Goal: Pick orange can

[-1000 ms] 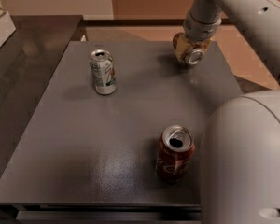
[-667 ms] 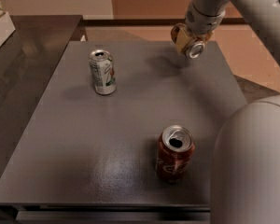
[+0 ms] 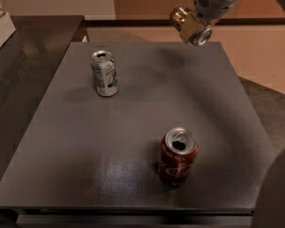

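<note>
One orange can (image 3: 185, 23) gripped by end effector (image 3: 192, 25), top right (label illegible).

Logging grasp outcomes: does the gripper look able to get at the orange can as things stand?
Yes, it seems so: the gripper looks shut on the orange can, holding it tilted above the far edge of the table. The white-and-green can and red can stand apart on it, blocking nothing.

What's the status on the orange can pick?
Gripper shut on orange can, airborne over far edge of table. Red can, white can standing on table, nothing blocking.
</note>
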